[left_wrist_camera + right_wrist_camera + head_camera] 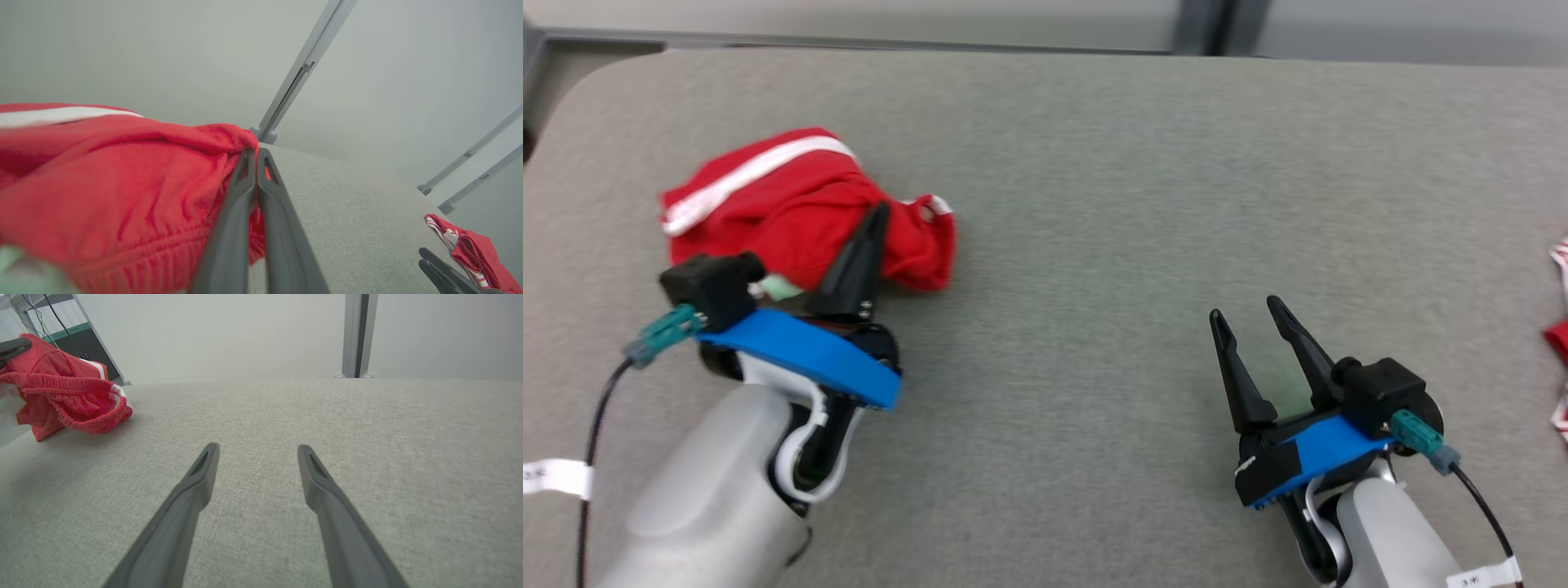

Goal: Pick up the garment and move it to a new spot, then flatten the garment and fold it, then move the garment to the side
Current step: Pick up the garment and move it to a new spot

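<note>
The garment (792, 200) is a crumpled heap of soft red knit on the left part of the surface (1094, 204), lying toward the far side. A white band runs across its top. Its hem is gathered and ribbed, elastic by the look of it, and curls into an open loop on the side facing the right gripper (1245, 310).

The left gripper (880, 211) reaches into the heap from the near side. In the left wrist view its two dark, tapered plastic fingers are pressed flat together, with red cloth bunched and creased around the tips (256, 153): it is closed on a pinch of the garment's edge.

The right gripper stands well apart to the right, low over the surface. Its fingers are spread wide with nothing between them (257, 448).

The surface is a grey, finely woven covering, matte and slightly fuzzy. Its far left corner is rounded and its far edge runs straight. A broad bare stretch lies between the garment and the right gripper, and more beyond it. At the right edge lies a second cloth (1558, 335) in red and white, partly cut off by the frame. Behind the far edge a pale wall rises, with a grey metal post (355, 335) against it.
</note>
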